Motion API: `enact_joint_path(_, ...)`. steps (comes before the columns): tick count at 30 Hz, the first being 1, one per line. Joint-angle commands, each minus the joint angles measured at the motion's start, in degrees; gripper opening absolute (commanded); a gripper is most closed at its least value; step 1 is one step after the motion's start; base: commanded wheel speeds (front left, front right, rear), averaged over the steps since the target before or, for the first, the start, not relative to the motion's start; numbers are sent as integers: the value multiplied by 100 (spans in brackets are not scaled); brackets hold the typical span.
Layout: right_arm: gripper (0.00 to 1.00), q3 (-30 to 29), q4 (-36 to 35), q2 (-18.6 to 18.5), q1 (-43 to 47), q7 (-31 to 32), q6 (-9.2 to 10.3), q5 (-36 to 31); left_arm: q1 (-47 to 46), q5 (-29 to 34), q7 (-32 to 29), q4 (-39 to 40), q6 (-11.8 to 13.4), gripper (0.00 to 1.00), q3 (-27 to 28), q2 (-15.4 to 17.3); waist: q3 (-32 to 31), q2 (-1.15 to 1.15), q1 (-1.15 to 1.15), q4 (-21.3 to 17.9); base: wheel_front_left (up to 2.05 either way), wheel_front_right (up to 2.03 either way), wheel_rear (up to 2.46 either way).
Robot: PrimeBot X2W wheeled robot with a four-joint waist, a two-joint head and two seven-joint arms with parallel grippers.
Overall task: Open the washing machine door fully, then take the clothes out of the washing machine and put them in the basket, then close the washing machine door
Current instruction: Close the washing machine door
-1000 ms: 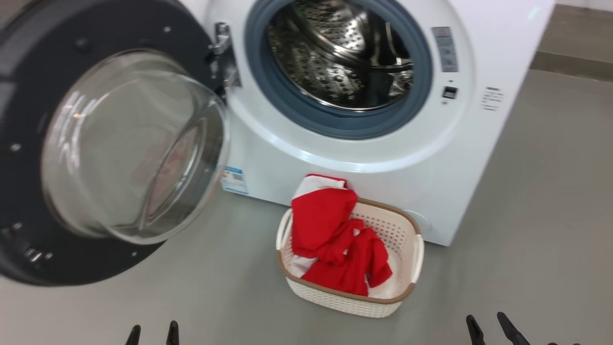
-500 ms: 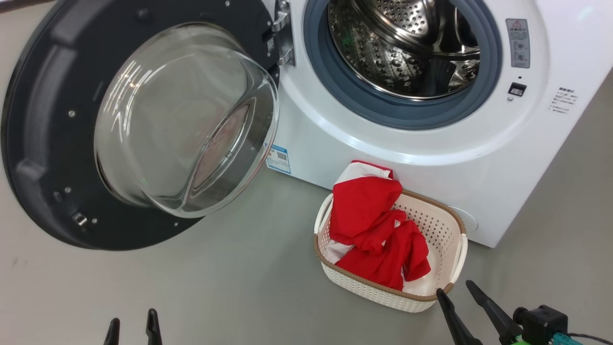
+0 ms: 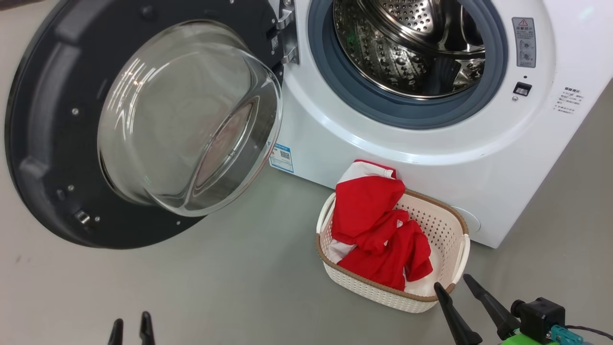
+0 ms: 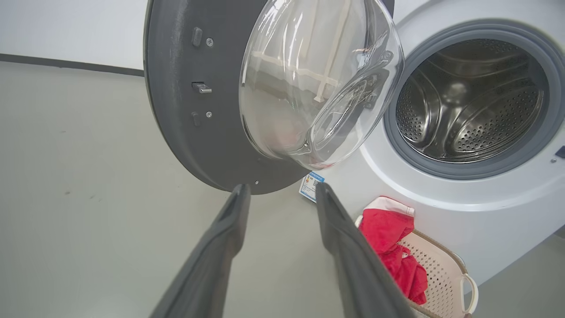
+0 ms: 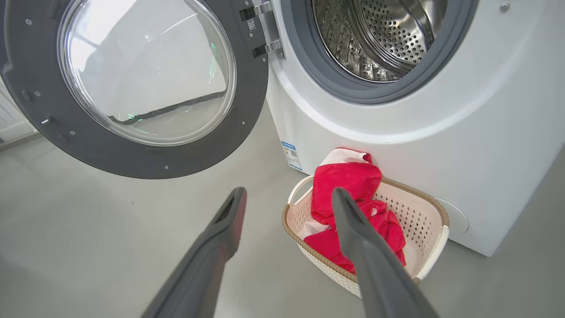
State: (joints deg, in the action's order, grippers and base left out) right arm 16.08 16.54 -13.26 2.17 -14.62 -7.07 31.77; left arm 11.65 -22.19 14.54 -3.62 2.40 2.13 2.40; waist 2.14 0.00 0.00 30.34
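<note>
1. At the bottom left edge of the head view, the left gripper (image 3: 131,327) shows two dark fingertips pointing up the frame. In the left wrist view the left gripper (image 4: 281,190) has its fingers apart with only grey floor (image 3: 215,287) between them, clamped on nothing.
2. At the lower right of the head view, the right gripper (image 3: 451,282) has its fingers spread. One tip overlaps the near right corner of the basket (image 3: 373,293), and I cannot tell whether they touch. In the right wrist view the right gripper (image 5: 288,192) is likewise apart and empty.
3. The basket sits on the floor at lower centre-right, just in front of the washing machine (image 3: 431,182). It also shows at the lower right of the left wrist view (image 4: 441,274) and right of centre in the right wrist view (image 5: 437,212).
4. The clothes (image 3: 368,206) lie inside the basket, red with white parts. One fold rises over the far rim towards the machine's front panel. They are also seen from the left wrist (image 4: 384,229) and the right wrist (image 5: 348,176).
5. The washing machine door (image 3: 43,120) stands swung wide open at the left of the frame. Its glass bowl (image 3: 182,115) bulges towards the camera.
6. Farthest, at the upper right, the grey gasket (image 3: 397,112) rings the steel drum (image 3: 407,48), in which no cloth is visible.
</note>
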Motion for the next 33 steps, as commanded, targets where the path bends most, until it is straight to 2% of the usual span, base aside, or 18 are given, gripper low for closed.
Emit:
enact_joint_path(1, 100, 67, -139, -54, -74, -38, -42, 39, -132, -41, 46, 171, -51, 15, 201, 48, -22, 0, 0, -11, 0, 0, 0)
enact_joint_path(2, 100, 38, -149, -29, -36, -38, -42, 33, -156, -52, 46, 188, -93, 0, 232, 48, -39, 0, 0, -17, 0, 0, 0)
enact_joint_path(6, 100, -63, -180, 64, 101, -38, -42, 2, -403, -32, 46, 282, -273, 0, 461, 48, -74, 0, 0, -38, 0, 0, 0)
enact_joint_path(13, 100, -291, -248, 242, 256, -38, -42, -57, -1473, 406, 46, 536, -811, 0, 1209, 91, -132, 0, 0, -96, 0, 0, 0)
enact_joint_path(18, 100, -476, -337, 352, 382, -38, -42, -121, -2530, 644, 46, 569, -959, 0, 1520, 669, -137, 0, 0, -137, 0, 0, 0)
enact_joint_path(22, 100, -667, -411, 436, 514, -38, -42, -176, -3380, 344, 46, 283, -983, 0, 1744, 1165, -112, 0, 0, -164, 0, 0, 0)
enact_joint_path(28, 100, -820, -490, 522, 601, -38, -42, -253, -4494, -652, 46, -846, -987, 0, 1973, 2167, -7, 0, 0, -324, 0, 0, 0)
enact_joint_path(31, 100, -833, -494, 531, 567, -38, -42, -267, -4905, -1253, 42, -1786, -987, 0, 1917, 2576, 32, 0, 0, -405, 0, 0, 0)
enact_joint_path(33, 100, -852, -496, 535, 556, -38, -42, -271, -5215, -1766, -235, -2537, -988, 0, 1913, 2748, 47, 0, 0, -432, 0, 0, 0)
